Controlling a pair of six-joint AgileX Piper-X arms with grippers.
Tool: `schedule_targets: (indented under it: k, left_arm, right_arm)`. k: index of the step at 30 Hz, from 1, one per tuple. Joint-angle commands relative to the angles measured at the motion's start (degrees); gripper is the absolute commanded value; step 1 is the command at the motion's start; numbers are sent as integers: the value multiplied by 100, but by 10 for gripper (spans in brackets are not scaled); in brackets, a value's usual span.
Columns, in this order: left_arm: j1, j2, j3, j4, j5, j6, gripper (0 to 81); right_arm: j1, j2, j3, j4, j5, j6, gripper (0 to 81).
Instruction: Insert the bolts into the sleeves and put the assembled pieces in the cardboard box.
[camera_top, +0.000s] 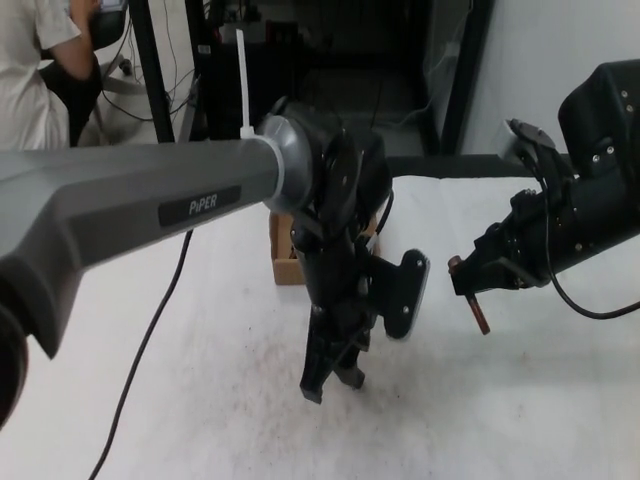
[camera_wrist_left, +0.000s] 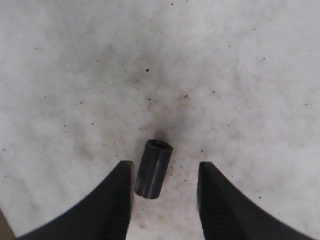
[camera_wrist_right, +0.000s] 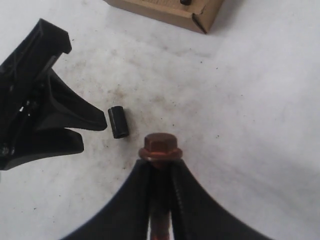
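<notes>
Sleeve (camera_wrist_left: 153, 169) between open left fingers (camera_wrist_left: 117, 200)

We see it lying on the worktop (camera_wrist_left: 225, 75), a finger on each side. Our right fingers (camera_wrist_right: 125, 210) clamp the bolt (camera_wrist_right: 160, 149) (hex head outward) nearby, cardboard box (camera_wrist_right: 165, 11) beyond

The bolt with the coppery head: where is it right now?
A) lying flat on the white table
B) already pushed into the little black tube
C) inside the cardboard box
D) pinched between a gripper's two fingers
D: the right gripper is shut on the bolt, with the hex head sticking out just past the fingertips, above the table.
</notes>
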Motion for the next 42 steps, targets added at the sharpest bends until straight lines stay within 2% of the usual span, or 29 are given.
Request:
schedule_targets:
  k: [1, 12, 21, 42]
  left_arm:
    - [-7, 79, -54, 41, -34, 110, 393]
    - [110, 262, -143, -133, -110, 139, 393]
    - [106, 617, -578, -120, -65, 97, 393]
    - [-12, 672, -506, 368, 163, 97, 392]
  right_arm:
    - [10, -98, -6, -37, -98, -45, 8]
    - [10, -98, -6, -37, -98, -45, 8]
    - [10, -98, -6, -35, -140, -45, 8]
    - [10, -98, -6, -35, -140, -45, 8]
